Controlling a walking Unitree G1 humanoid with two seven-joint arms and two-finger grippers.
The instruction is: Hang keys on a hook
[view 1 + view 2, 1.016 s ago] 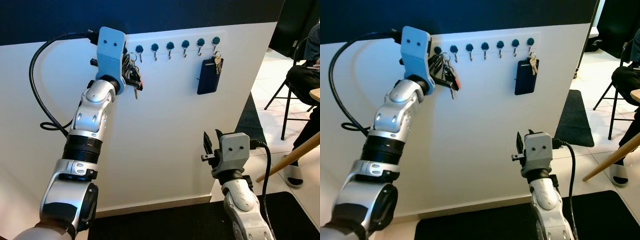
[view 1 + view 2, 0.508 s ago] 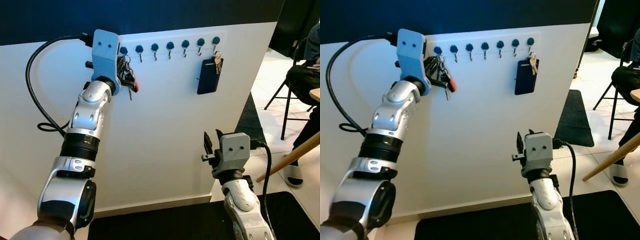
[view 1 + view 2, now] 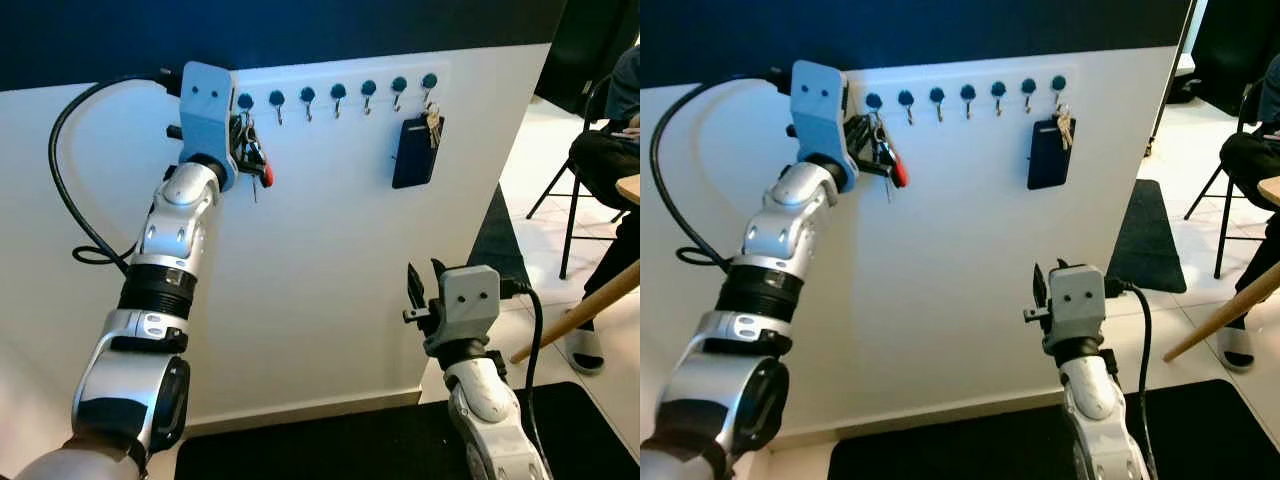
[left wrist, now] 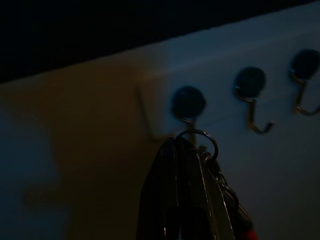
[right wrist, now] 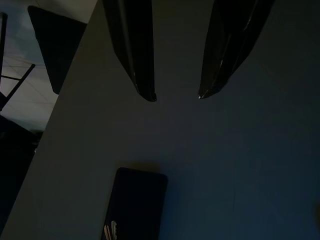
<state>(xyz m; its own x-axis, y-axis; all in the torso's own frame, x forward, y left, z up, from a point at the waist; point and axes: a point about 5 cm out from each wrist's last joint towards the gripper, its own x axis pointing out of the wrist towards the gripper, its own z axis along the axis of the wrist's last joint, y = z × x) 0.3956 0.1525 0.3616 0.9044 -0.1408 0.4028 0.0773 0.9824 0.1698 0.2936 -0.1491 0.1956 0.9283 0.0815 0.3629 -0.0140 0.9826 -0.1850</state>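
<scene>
Up at the top of the white wall [image 3: 330,270], the left gripper [image 3: 243,150] is clamped on a bunch of keys [image 3: 252,160], its two black fingers pressed together around them. The bunch hangs lengthwise downward from the fingers, its key ring [image 4: 199,142] uppermost and a key tip lowest, just below a red tag [image 3: 266,177]. In the left wrist view the ring sits right at the leftmost hook [image 4: 188,105], just beneath its dark round head; whether it has caught the hook's bend, I cannot tell. That hook begins a row of seven hooks [image 3: 337,93] running rightward across a white strip. The far right hook carries another set of keys [image 3: 434,122] and a dark rectangular pouch [image 3: 412,153] lying flat against the wall, long side vertical.

Lower down, the right gripper [image 3: 421,282] points upward near the wall, its fingers [image 5: 134,50] spread apart with nothing between them. Off to the right, a person's leg [image 3: 605,160] shows by a black folding chair [image 3: 575,190].
</scene>
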